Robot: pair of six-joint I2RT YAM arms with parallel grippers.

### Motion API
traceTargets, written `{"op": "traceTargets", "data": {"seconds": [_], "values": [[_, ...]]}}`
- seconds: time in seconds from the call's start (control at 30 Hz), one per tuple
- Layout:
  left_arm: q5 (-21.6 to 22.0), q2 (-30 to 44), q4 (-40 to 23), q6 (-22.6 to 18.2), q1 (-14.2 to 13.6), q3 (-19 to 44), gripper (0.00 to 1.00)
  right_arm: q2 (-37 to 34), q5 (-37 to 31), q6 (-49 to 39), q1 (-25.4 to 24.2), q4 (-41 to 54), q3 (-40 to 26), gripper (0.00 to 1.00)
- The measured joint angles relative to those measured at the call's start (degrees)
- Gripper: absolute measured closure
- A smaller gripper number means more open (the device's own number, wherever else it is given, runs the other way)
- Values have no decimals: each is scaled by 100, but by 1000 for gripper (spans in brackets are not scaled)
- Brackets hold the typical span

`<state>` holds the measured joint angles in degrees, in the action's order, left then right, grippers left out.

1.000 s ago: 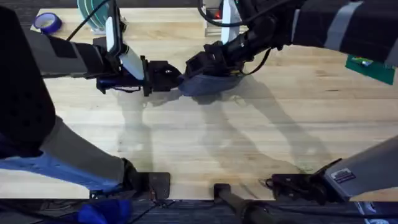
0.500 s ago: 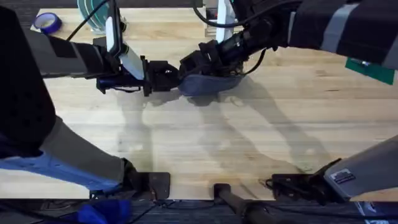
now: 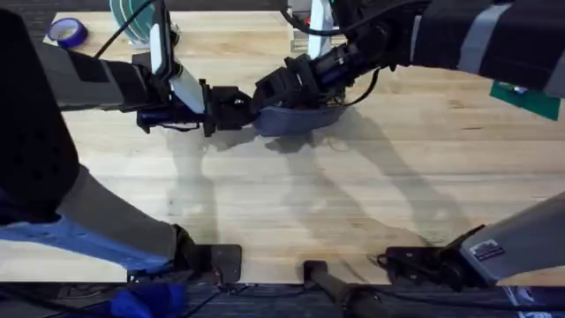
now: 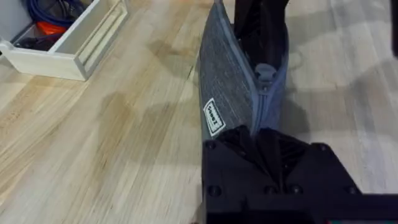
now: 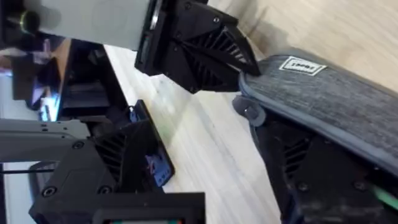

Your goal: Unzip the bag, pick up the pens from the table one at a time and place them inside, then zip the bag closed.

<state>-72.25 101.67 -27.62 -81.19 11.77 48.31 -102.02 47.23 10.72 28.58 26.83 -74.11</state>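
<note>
Pinching bag (image 3: 296, 117) end, left tool (image 3: 250, 108) unmoved; right tool (image 3: 275, 91) nudged farther back, grip unclear.

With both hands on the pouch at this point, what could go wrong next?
1. The left hand pinches only the end of the bag. If the right hand pulls along the zipper, the fabric may slip free.
2. The zipper slider sits close to the clamped end, so the two hands could collide there.
3. The bag stands on edge on the table and may tip once released.
</note>
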Motion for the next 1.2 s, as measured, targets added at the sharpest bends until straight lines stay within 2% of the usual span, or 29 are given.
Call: {"op": "traceTargets", "data": {"seconds": [0.43,0.57,1.1,1.2], "values": [[-17,0,-7,0,0,0,959,-2,684,-2,-184,16,0,28],[0,0,-2,0,0,0,959,4,1078,2,-262,-11,0,35],[0,0,-2,0,0,0,959,4,2058,42,-278,-284,-2,35],[0,0,-2,0,0,0,959,30,2114,35,-278,-282,-2,9]]}}
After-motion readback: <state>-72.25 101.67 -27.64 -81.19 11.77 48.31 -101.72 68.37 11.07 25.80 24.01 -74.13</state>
